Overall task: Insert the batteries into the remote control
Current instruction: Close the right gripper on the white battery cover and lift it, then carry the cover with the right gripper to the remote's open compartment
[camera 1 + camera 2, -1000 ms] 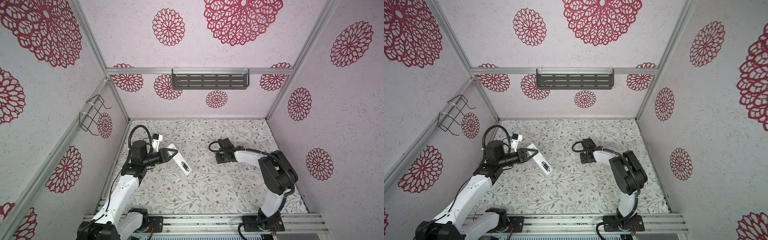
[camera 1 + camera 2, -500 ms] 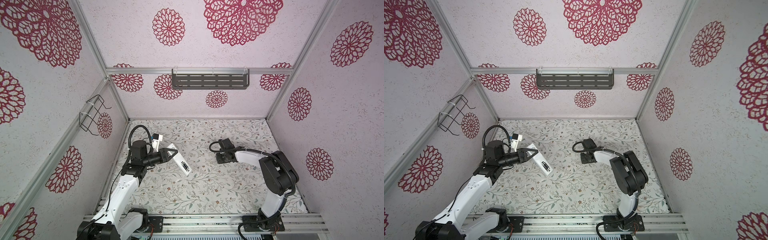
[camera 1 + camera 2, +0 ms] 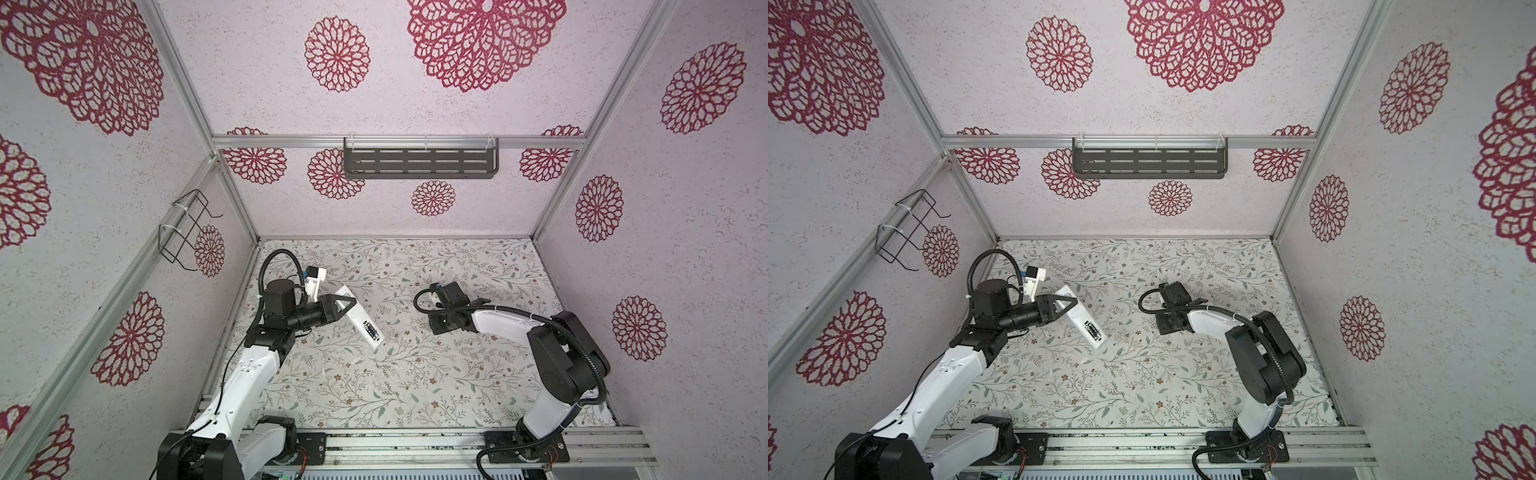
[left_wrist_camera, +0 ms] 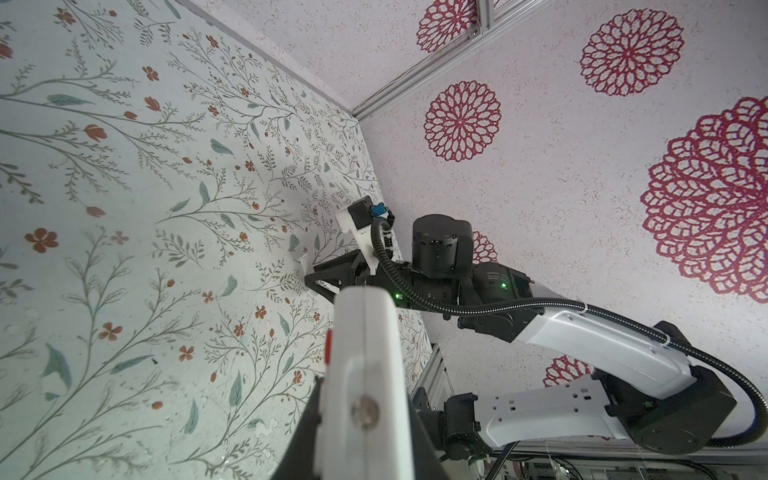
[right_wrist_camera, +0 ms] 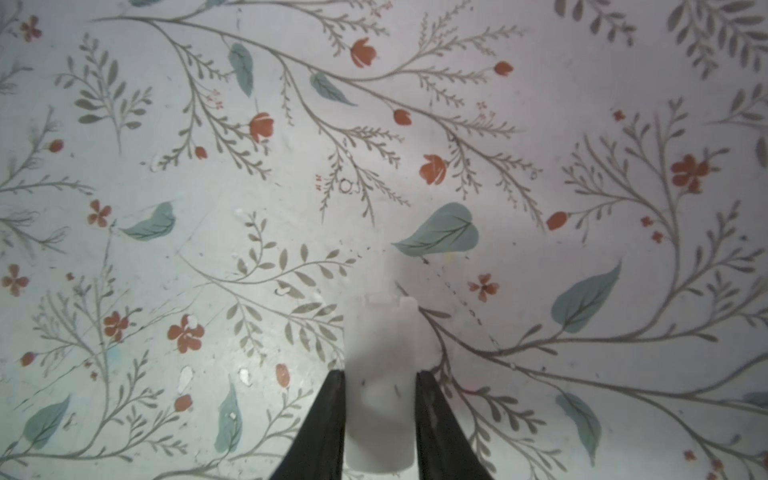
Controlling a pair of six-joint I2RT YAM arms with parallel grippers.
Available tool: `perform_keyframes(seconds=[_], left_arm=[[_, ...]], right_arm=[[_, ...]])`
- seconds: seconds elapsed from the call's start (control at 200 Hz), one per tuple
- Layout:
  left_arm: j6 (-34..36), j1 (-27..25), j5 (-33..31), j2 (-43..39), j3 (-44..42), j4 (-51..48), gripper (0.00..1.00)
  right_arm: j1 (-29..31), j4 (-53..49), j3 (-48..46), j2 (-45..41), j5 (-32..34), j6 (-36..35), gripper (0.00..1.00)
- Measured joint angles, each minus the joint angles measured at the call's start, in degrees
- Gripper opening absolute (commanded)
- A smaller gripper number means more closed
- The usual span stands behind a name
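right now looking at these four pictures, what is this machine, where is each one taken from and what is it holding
It is a robot with two arms working over a flowered table. The two wide pictures come from one camera overhead, looking down. The other two come from small cameras on each arm's wrist. The left gripper is shut on the remote control, a slim white bar held above the table with its dark sticker up. The right gripper is low at the table, its fingers against both sides of a small white plastic piece. No batteries can be made out anywhere.
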Motion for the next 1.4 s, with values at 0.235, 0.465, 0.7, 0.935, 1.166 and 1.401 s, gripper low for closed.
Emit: perform_keyframes(seconds=[0.235,0.465,0.7,0.935,1.166,1.401], left_arm=[[-0.13,0.0,-0.02,1.05,0.0,0.68,0.01],[-0.35,0.0,-0.33,4.15,0.0,2.05,0.01],[-1.03,0.0,-1.62,4.28,-1.11,5.22,0.01],[-3.04,-0.09,-3.19,4.28,-5.57,9.33,0.01],[-4.26,-0.13,-3.76,3.85,-6.69,11.47,0.01],[-5.01,-0.13,-3.87,2.12,-7.5,13.16,0.01]], right_arm=[[1.77,1.07,-0.22,-0.17,-0.66,-0.35,0.28],[4.55,2.36,-1.7,-3.78,-1.33,-0.81,0.27],[6.67,4.02,-3.13,-8.72,-1.64,-0.81,0.27],[8.66,6.47,-5.33,-12.41,-2.84,-0.74,0.27],[11.89,8.48,-6.82,-15.96,-4.42,-0.81,0.27],[15.96,10.71,-7.17,-22.82,-5.86,-1.42,0.27]])
